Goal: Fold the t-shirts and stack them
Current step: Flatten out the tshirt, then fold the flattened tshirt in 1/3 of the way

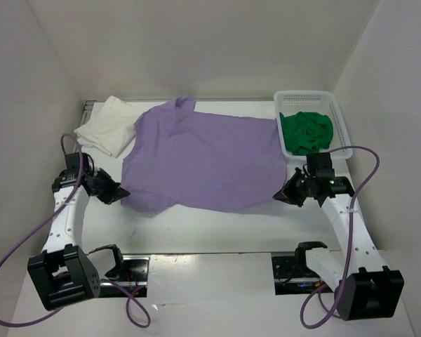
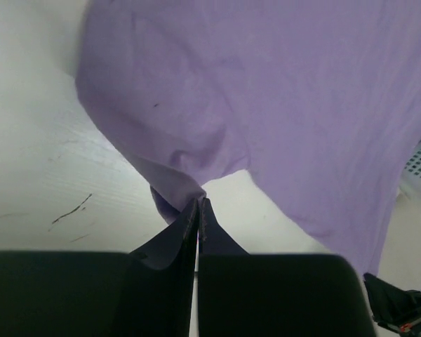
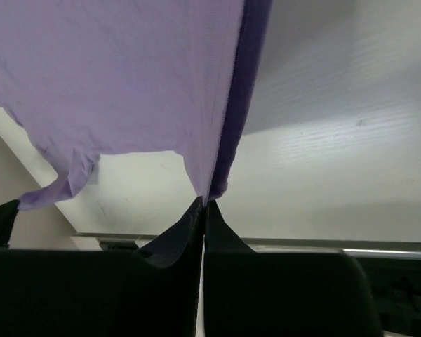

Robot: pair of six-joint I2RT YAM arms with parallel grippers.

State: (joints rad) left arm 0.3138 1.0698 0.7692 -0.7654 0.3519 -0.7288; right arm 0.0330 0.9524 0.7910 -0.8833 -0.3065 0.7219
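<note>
Three shirts: you have a lavender t-shirt [image 1: 203,158], a white t-shirt [image 1: 107,125] and a green t-shirt [image 1: 306,131] in view.
Lavender t-shirt: it lies spread across the middle of the table [image 1: 210,232], collar toward the left, with both near corners pinched and lifted a little off the surface.
White t-shirt: it sits at the far left corner, lying flat, its right edge touching the lavender sleeve.
Green t-shirt: it is crumpled inside the white perforated basket [image 1: 305,95] at the far right, just beside the lavender shirt's right side.
Left gripper [image 1: 119,191]: your fingers are pressed together on the lavender shirt's near-left corner, and your wrist view shows a small bunch of cloth caught at the tips.
Right gripper [image 1: 279,195]: your fingers are clamped on the near-right corner, with the cloth rising from the tips in a doubled fold and a shadow on the table under it.
</note>
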